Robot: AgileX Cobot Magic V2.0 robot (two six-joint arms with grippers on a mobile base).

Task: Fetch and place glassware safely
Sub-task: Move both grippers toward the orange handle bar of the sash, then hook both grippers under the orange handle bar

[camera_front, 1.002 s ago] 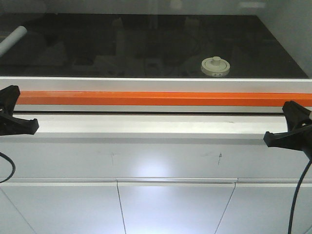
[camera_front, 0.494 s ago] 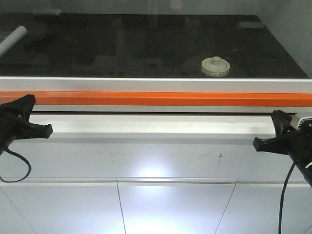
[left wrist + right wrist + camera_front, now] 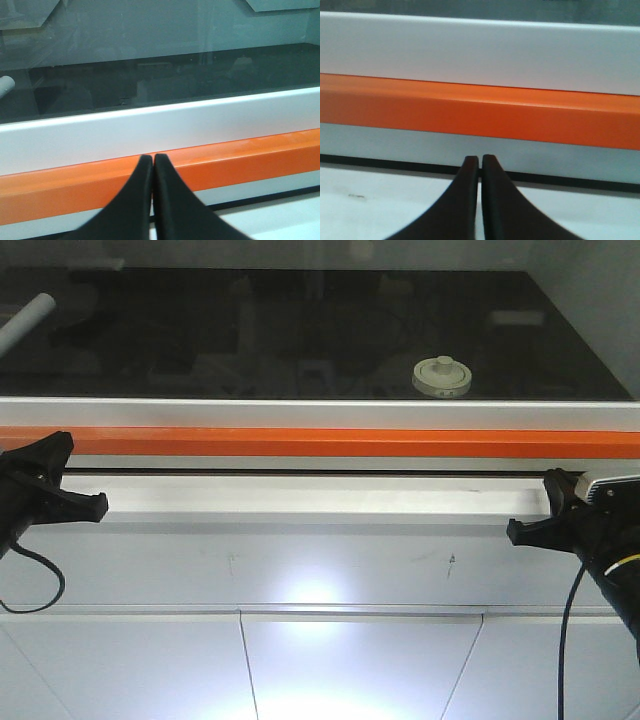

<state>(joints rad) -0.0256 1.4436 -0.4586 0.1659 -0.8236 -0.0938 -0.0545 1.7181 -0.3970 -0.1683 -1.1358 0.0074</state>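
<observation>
The glassware (image 3: 441, 377), a squat clear jar with a cream-white knobbed lid, stands on the dark surface behind the glass pane, right of centre. It appears in neither wrist view. My left gripper (image 3: 82, 482) hovers at the left over the white ledge, in front of the orange bar, far from the jar. In its wrist view this gripper (image 3: 153, 158) is shut with nothing in it. My right gripper (image 3: 533, 506) hangs at the right over the same ledge, nearer the jar but outside the glass. Seen from the right wrist, it (image 3: 480, 159) is shut and empty.
An orange bar (image 3: 330, 442) and a white frame (image 3: 320, 412) run across in front of the dark enclosure. A white tube (image 3: 25, 322) lies at the far left inside; its end (image 3: 5, 86) shows in the left wrist view. White cabinet panels (image 3: 330, 650) sit below the ledge.
Both grippers have moved inward along the ledge. The left one stopped after half a second, while the right one kept drifting left. The jar has not moved.
</observation>
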